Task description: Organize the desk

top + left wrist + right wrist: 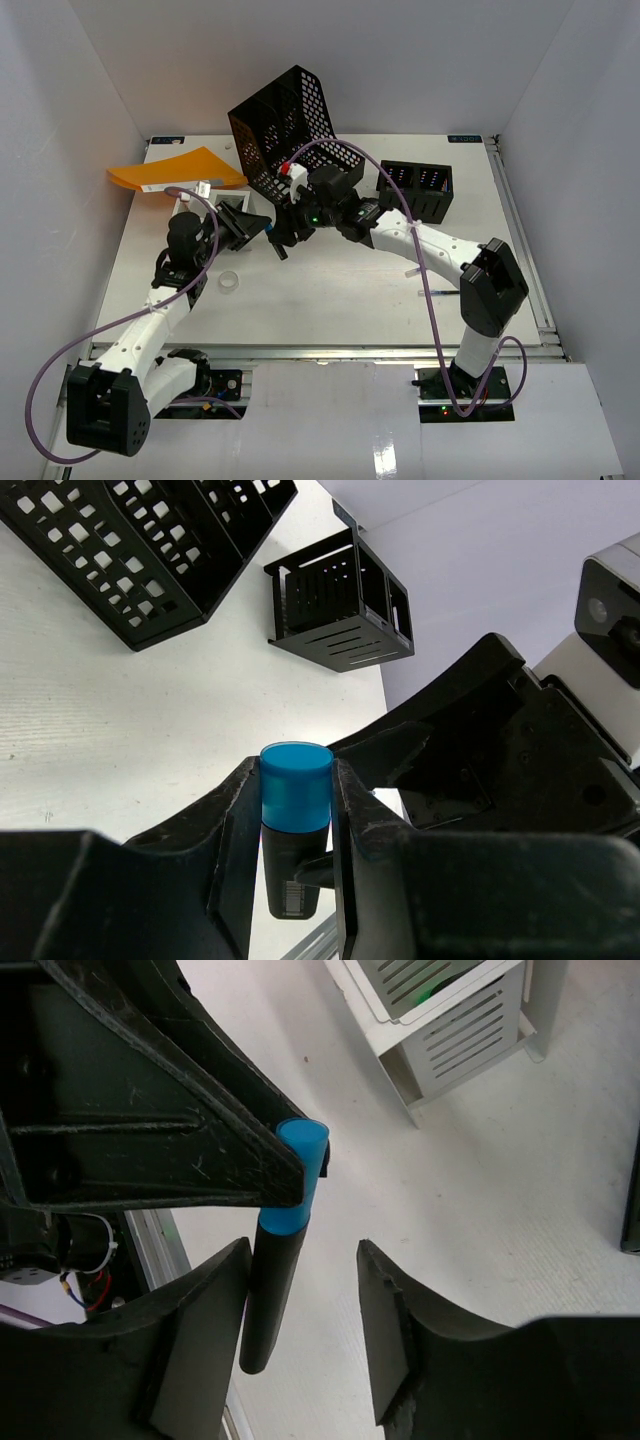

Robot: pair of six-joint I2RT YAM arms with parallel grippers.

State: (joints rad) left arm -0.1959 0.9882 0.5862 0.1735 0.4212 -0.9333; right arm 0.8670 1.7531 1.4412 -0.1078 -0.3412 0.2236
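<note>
White desk point(330, 300) lies beneath both: left pincer point(295, 770) clamps a blue-capped marker point(296, 792), right pincer point(302, 1255) gapes around it.

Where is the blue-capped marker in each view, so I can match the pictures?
Top external: the marker is a dark stick at centre, between the two hands.
Left wrist: bottom centre, its blue cap clamped in the left hand.
Right wrist: left of centre, between the open fingers of the right hand.
Shared landmark: the left hand holding the marker's cap end.
</note>
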